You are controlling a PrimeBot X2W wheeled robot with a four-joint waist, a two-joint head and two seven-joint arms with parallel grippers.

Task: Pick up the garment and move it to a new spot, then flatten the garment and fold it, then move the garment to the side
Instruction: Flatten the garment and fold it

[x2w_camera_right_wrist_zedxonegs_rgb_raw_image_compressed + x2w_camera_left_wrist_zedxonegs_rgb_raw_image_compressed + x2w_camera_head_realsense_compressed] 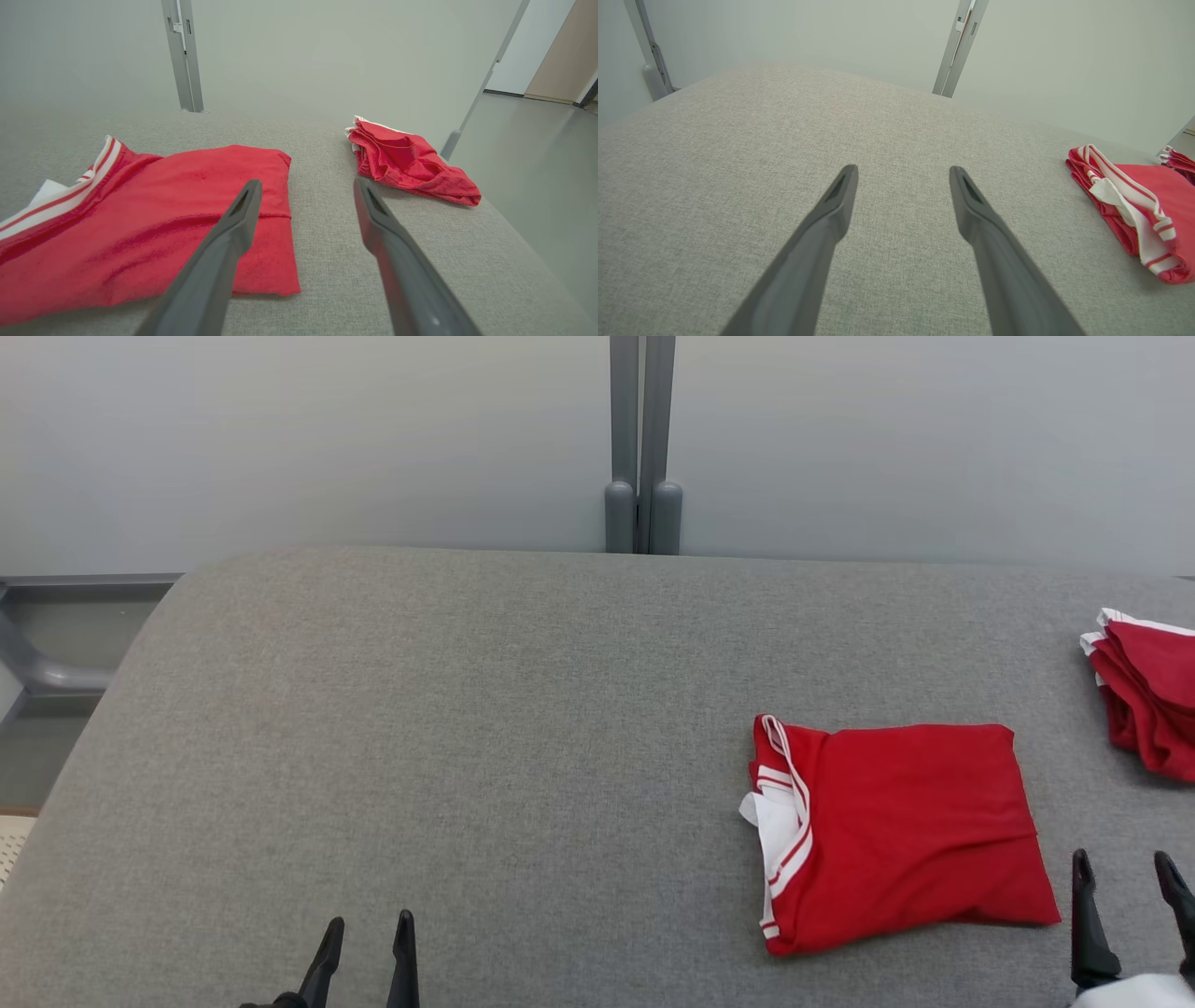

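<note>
Beside the right fingers (1086,924), folded red garment (906,831) untouched, left fingers (403,961) well away, both pairs spread, empty

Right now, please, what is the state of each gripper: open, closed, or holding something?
Left gripper: open, holding nothing.
Right gripper: open, holding nothing, beside the folded red garment.

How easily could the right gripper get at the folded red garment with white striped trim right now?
Probably yes: the right gripper stands open just off the near right corner of the folded red garment with white striped trim, with nothing lying between them on the grey fabric table.
</note>
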